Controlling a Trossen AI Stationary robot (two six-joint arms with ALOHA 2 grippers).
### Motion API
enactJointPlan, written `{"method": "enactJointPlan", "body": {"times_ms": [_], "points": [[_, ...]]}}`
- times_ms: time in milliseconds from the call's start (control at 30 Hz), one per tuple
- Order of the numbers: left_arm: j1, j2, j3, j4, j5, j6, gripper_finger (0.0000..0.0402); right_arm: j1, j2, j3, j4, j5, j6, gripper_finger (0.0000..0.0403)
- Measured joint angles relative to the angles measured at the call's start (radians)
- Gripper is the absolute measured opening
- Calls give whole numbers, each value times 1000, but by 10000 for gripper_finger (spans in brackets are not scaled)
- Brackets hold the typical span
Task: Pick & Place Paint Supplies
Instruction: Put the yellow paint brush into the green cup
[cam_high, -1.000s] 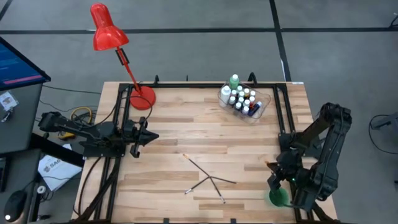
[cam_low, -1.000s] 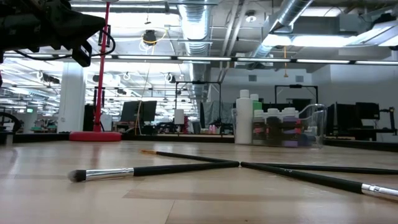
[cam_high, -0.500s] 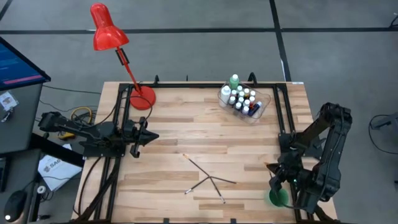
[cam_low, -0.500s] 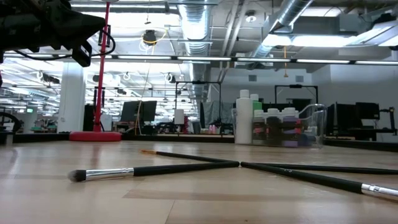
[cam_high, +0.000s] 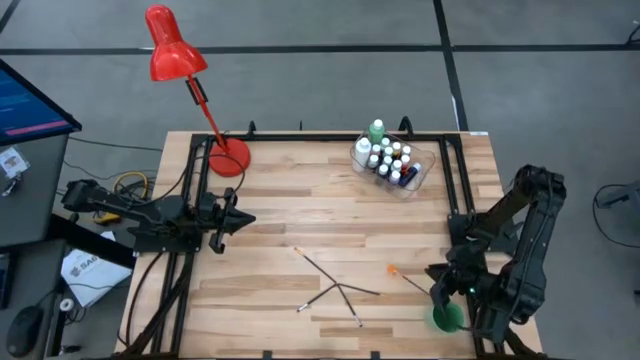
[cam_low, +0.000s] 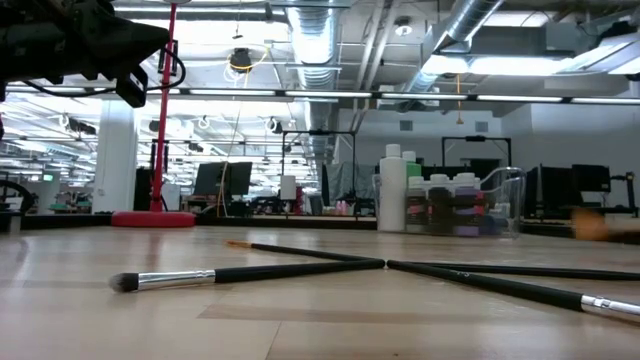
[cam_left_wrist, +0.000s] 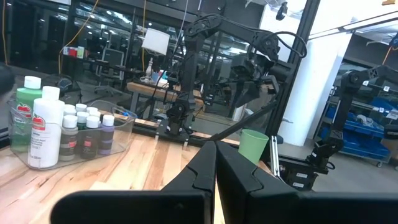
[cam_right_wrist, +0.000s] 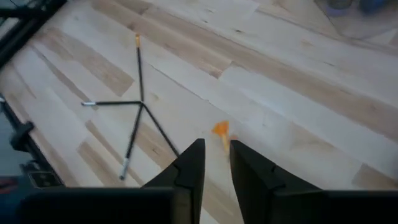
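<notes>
I worry the orange-tipped paintbrush (cam_high: 405, 279) may slip and miss the green cup (cam_high: 447, 318) beside it, because my right gripper (cam_high: 443, 281), at the table's right edge, has its fingers slightly parted and has let go of the handle. My left gripper (cam_high: 236, 220) waits closed, left of centre. Three thin dark paintbrushes (cam_high: 335, 288) lie crossed mid-table; the bottles (cam_high: 385, 160) fill the clear tub (cam_high: 420, 172).

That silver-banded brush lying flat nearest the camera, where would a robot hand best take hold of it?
Probably mid-handle on the silver-banded paintbrush, coming straight down from above with the fingers either side of the shaft. It lies flat on the table, thin and long, so there is nothing to get under. The stretch by the bristles lies clear of the other paintbrushes, whose ends meet its far tip.
</notes>
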Motion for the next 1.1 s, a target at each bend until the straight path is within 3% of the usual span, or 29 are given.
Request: {"method": "enactJointPlan", "body": {"times_ms": [100,200,500,667,867,1100], "points": [[0,0,0,0,0,0,2,-51,0,18,14,4,-2,78],[0,0,0,0,0,0,2,-154,0,37,52,-41,-135,85],[0,0,0,0,0,0,2,-618,0,62,173,-519,-761,100],[0,0,0,0,0,0,2,-765,0,62,195,-703,-980,130],[0,0,0,0,0,0,2,-829,61,61,167,-671,-1174,181],[0,0,0,2,0,0,2,-846,264,62,176,-661,-1396,224]]}}
